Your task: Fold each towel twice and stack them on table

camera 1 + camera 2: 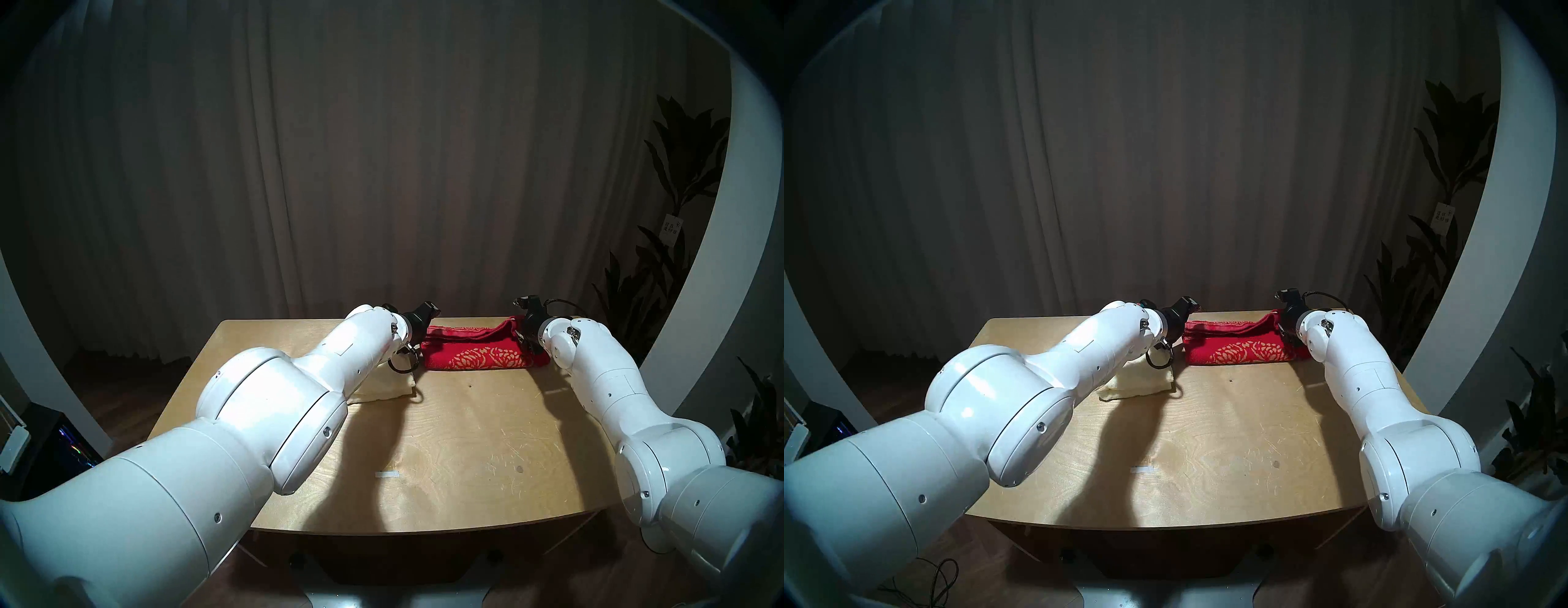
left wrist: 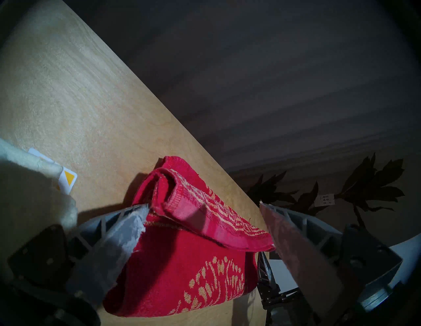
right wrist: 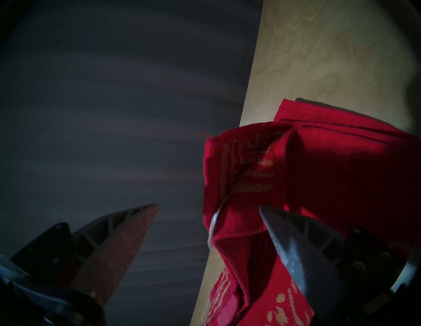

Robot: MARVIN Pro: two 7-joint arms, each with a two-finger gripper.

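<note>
I see the red towel [image 1: 483,354] folded into a long band at the far edge of the counter [image 1: 466,446], and the cream towel [image 1: 1138,382] folded beside it, under my left arm. The left gripper [image 2: 202,227] has its jaws wide open around one end, holding nothing. The right gripper [image 3: 208,206] is also open, with one finger [image 3: 293,252] against the cloth. The terry is soft and limp, so I would pinch both end corners through all layers.

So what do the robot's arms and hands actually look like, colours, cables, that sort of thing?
Both arms, the left arm and the right arm, are glossy white, built of rounded segments with small dark screws. Each ends in a black wrist block with a looping black cable. The left hand and the right hand each have two tapered grey fingers with triangular ribbing.
</note>
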